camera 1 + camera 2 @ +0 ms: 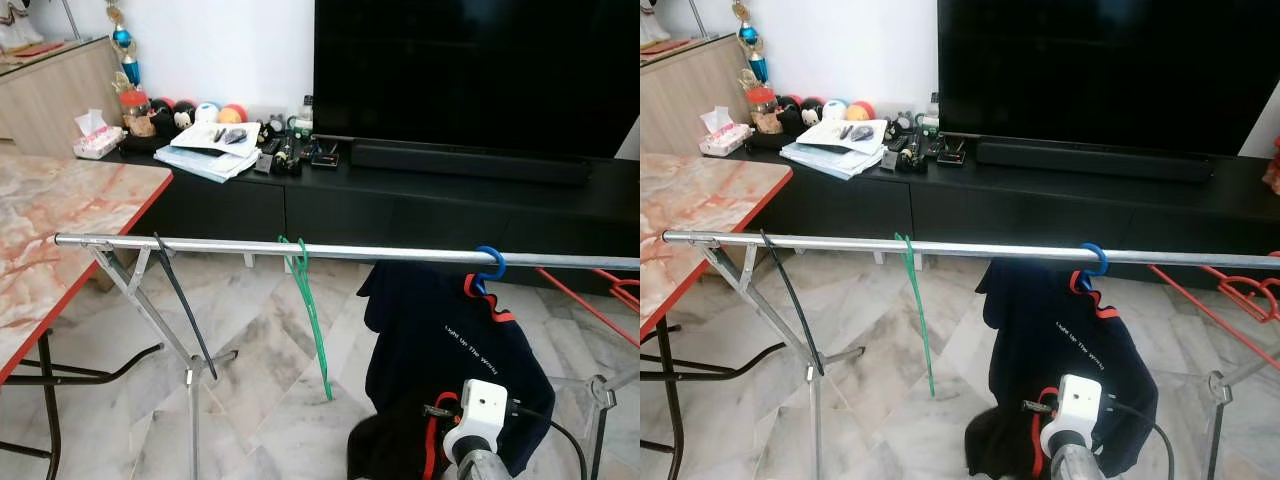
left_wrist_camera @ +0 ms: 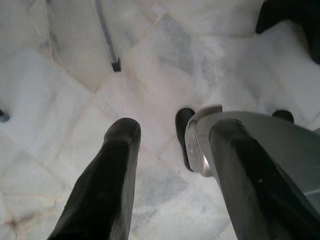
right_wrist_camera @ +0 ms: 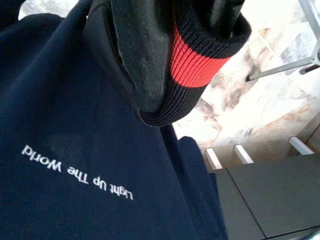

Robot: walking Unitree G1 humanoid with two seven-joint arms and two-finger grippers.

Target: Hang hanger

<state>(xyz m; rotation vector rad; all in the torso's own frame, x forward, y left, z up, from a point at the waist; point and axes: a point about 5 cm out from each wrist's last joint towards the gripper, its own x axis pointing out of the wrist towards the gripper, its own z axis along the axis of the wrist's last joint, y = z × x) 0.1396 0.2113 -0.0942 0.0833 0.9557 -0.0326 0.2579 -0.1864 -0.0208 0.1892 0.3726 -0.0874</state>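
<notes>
Fabric filled your right hand (image 3: 165, 60): its black fingers (image 3: 142, 45) were closed on the ribbed black-and-red cuff (image 3: 192, 57) of the navy shirt (image 1: 450, 350), pinching that hem between them. From the head camera, your right arm sat low at the right, its white wrist housing (image 1: 482, 405) just in front of the shirt's lower edge.

The shirt hung above and ahead of that hand on a blue hanger (image 1: 490, 265), whose hook was over the silver rail (image 1: 300, 248) toward the rail's right part. White lettering (image 3: 77, 175) ran across the shirt's chest. So the hanger was already on the rail, well above your hand, with the garment stretching down between them.

Your left hand (image 2: 170, 150) pointed down at the marble floor (image 2: 75, 100), its two fingers (image 2: 107, 180) spread apart and holding nothing.

Further left along the rail hung a green hanger (image 1: 310, 310) near the middle and a black hanger (image 1: 180, 300) close to the left end, both bare and tilted. The rail stood on a folding metal stand (image 1: 150, 310). A marble-patterned surface (image 1: 50, 220) with a red edge sat at the left. Behind the rail ran a black TV cabinet (image 1: 420, 210) with a large dark screen (image 1: 470, 70), papers (image 1: 210, 145) and small items on top. Red hangers (image 1: 610, 290) showed at the far right.
</notes>
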